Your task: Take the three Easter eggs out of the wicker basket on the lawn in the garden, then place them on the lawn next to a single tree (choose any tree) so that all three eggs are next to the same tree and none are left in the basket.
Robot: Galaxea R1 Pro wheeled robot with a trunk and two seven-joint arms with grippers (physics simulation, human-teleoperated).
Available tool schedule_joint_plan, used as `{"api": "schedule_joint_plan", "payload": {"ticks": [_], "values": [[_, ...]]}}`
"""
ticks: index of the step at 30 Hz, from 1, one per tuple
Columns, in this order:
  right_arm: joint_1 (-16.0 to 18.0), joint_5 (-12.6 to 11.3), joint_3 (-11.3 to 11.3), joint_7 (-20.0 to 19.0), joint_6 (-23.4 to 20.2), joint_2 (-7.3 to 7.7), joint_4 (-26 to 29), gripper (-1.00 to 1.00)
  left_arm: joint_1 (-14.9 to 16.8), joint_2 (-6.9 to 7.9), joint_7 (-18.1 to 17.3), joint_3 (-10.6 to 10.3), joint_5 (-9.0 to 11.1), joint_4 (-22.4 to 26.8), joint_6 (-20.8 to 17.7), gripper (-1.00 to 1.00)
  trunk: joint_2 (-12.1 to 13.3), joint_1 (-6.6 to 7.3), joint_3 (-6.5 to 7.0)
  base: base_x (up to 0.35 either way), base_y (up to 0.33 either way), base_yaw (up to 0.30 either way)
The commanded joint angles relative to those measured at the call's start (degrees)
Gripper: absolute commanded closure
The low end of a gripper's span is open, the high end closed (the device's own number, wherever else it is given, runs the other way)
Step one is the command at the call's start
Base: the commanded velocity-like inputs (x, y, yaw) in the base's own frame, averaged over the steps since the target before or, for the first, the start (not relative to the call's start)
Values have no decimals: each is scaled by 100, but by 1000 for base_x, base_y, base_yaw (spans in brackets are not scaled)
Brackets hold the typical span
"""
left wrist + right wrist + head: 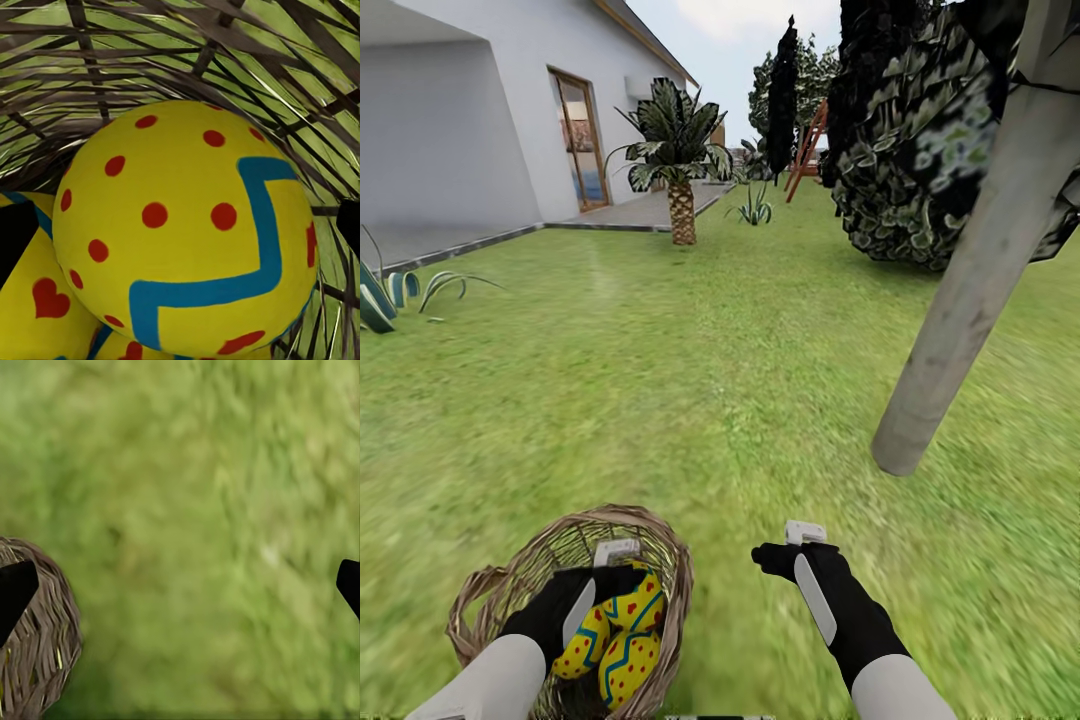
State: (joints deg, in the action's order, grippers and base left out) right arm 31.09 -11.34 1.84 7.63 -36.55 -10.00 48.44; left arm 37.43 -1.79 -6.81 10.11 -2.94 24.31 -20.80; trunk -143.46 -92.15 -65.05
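Left gripper (180, 225) spread wide round top egg (184, 232) in basket (490, 590) — no grip yet; right gripper (180, 585) open over lawn (720, 400). No egg by tree (970, 290) yet.

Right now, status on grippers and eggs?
Left gripper open, down in the wicker basket over the Easter eggs. Right gripper open above the lawn. Tree ahead, path unobstructed.
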Motion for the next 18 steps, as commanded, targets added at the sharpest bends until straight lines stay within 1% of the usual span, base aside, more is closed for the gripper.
{"api": "schedule_joint_plan", "payload": {"ticks": [1, 3, 18], "values": [[2, -61, 11, 54, -19, 0, 8, -100, 1, -6, -34, 44, -31, 12, -33, -100, -4, -1, -28, 0, 0, 0], [2, -61, 15, 54, -19, 0, 8, -100, 1, -6, -33, 44, -31, 12, -31, -100, -7, -6, -72, 0, 0, 0], [2, -61, 18, 54, -11, 0, 8, -100, 1, -11, -31, 88, 15, 12, -72, -100, -7, -6, -72, 0, 0, 0]]}}
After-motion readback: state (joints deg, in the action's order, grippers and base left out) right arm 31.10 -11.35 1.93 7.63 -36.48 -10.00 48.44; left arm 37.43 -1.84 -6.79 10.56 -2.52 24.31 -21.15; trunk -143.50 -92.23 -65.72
